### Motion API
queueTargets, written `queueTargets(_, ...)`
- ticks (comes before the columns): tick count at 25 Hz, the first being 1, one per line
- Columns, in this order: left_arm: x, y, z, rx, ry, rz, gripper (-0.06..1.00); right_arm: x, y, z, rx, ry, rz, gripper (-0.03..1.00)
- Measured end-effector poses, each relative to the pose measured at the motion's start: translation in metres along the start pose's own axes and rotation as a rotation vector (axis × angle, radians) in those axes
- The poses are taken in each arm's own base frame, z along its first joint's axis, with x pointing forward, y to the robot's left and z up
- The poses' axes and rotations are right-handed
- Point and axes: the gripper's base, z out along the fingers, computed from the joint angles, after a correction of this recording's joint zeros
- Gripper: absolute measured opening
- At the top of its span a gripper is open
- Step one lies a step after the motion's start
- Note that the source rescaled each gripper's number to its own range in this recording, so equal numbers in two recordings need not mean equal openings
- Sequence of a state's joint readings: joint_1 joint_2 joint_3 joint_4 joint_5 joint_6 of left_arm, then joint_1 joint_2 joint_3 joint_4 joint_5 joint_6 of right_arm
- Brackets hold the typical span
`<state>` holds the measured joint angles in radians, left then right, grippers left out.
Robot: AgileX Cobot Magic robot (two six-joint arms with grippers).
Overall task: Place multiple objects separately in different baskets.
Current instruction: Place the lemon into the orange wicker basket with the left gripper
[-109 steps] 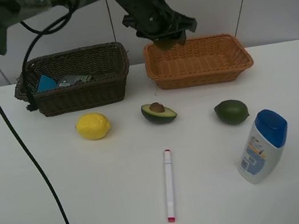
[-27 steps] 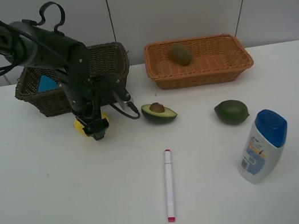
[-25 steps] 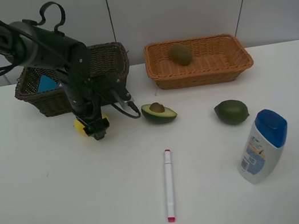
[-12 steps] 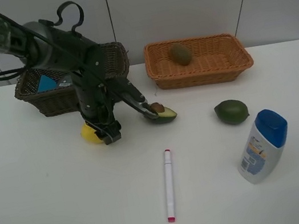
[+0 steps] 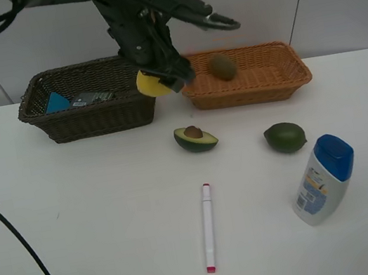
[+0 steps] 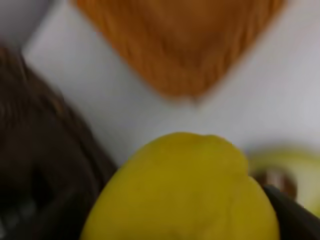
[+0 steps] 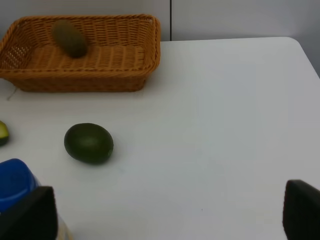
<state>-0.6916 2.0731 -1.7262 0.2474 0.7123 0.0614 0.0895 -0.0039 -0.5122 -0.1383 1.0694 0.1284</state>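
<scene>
My left gripper point(image 5: 159, 79) is shut on the yellow lemon point(image 5: 148, 85), held in the air over the gap between the dark brown basket point(image 5: 95, 117) and the orange-tan basket point(image 5: 253, 86). In the left wrist view the lemon point(image 6: 185, 190) fills the lower middle, with the orange-tan basket point(image 6: 180, 45) blurred beyond it. A brown kiwi point(image 5: 223, 66) lies in the orange-tan basket. On the table lie a halved avocado point(image 5: 195, 137), a green round fruit point(image 5: 285, 137) and a white pink-tipped marker point(image 5: 207, 226); a blue-capped bottle point(image 5: 323, 178) stands there. My right gripper point(image 7: 167, 205) is open and holds nothing.
The dark brown basket holds a blue item point(image 5: 56, 101) and a dark block point(image 5: 91, 97). A black cable point(image 5: 24, 244) runs down the table's left side. In the right wrist view, bare white table point(image 7: 225, 125) spreads right of the green fruit point(image 7: 89, 143).
My left gripper closed on the lemon at the table, then lifted it up and to the right, to the gap between the two baskets. Nothing else moved.
</scene>
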Motion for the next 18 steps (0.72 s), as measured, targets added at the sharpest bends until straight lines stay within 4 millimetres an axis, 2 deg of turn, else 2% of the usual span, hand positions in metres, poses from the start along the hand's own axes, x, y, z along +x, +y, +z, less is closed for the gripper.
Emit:
queueTargets(2,-0.022,0.002,0.003,0.003,-0.141,-0.055,0.72,0.000,0.000,0.000,0.000,0.000,0.000,0.99)
queueTargets(4,-0.042,0.000,0.016,0.018,-0.294,-0.120,0.72,0.000,0.000,0.000,0.000,0.000,0.000,0.99)
queueTargets(7,-0.059,-0.006,0.049,0.044,-0.454,-0.197,0.72,0.000,0.000,0.000,0.000,0.000,0.000,0.99)
queueTargets(11,-0.059,-0.018,0.101,0.070,-0.491,-0.251,0.72,0.000,0.000,0.000,0.000,0.000,0.000,0.99)
queueTargets(13,-0.058,-0.021,0.117,0.074,-0.481,-0.260,0.76,0.000,0.000,0.000,0.000,0.000,0.000,0.99)
queueTargets(15,-0.057,-0.023,0.126,0.075,-0.478,-0.261,0.92,0.000,0.000,0.000,0.000,0.000,0.000,0.99)
queueTargets(18,-0.060,-0.022,0.123,0.074,-0.490,-0.264,0.99,0.000,0.000,0.000,0.000,0.000,0.000,0.99)
